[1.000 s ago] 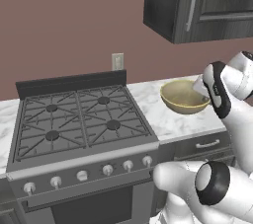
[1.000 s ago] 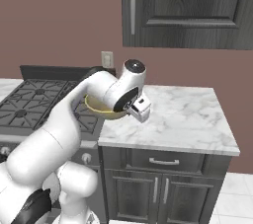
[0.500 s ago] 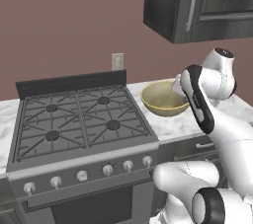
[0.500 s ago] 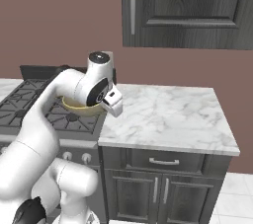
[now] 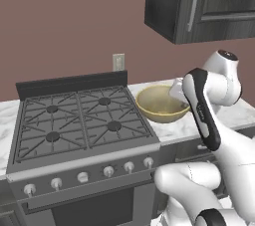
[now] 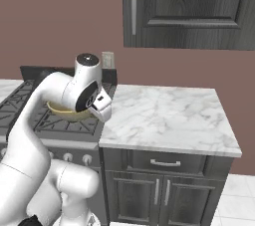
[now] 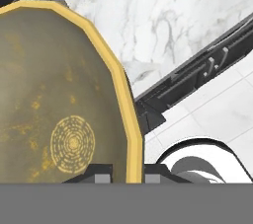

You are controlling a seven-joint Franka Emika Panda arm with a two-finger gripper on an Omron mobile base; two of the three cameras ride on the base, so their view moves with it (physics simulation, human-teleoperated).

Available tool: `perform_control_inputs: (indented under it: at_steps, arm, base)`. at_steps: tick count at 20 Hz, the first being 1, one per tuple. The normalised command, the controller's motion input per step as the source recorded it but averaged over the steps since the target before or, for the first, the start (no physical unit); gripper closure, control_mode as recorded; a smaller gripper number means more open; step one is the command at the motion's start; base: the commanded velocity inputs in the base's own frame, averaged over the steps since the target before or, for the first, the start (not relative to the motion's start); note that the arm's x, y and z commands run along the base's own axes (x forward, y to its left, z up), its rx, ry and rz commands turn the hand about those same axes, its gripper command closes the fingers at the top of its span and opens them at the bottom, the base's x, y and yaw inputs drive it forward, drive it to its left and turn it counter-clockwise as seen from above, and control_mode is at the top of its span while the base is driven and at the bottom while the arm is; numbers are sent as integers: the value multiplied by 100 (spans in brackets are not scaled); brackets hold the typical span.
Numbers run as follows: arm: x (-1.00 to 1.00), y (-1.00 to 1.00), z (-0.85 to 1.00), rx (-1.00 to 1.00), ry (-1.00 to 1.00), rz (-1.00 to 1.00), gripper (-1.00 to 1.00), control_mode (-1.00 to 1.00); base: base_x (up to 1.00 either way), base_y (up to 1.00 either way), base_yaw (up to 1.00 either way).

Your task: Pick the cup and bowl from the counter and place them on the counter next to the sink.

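Above stove (image 5: 79,120) edge: bowl (image 5: 160,102) rim in jaws.

Both base views flank the arm, sharing the bowl (image 5: 160,103); hand view looks close into it

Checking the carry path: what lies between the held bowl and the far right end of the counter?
In the right base view, bare white marble counter runs from the bowl, pinched at its rim by the gripper, to the right end.

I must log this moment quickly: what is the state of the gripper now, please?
Gripper: closed on the rim of the bowl, one fingertip each side, holding it.
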Motion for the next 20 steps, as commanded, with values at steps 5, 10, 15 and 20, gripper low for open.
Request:
perform_control_inputs:
  at_steps: [5, 10, 15, 20]
  arm:
    - [-24, 4, 8, 10, 0, 7, 100, -100]
    - [-13, 12, 15, 3, 7, 6, 100, -100]
    - [-7, 23, 15, 0, 10, 3, 100, -100]
    - [-5, 27, 0, 0, 5, 2, 100, -100]
  base:
    - [0, 0, 0]
    - [0, 0, 0]
    - [0, 0, 0]
    - [0, 0, 0]
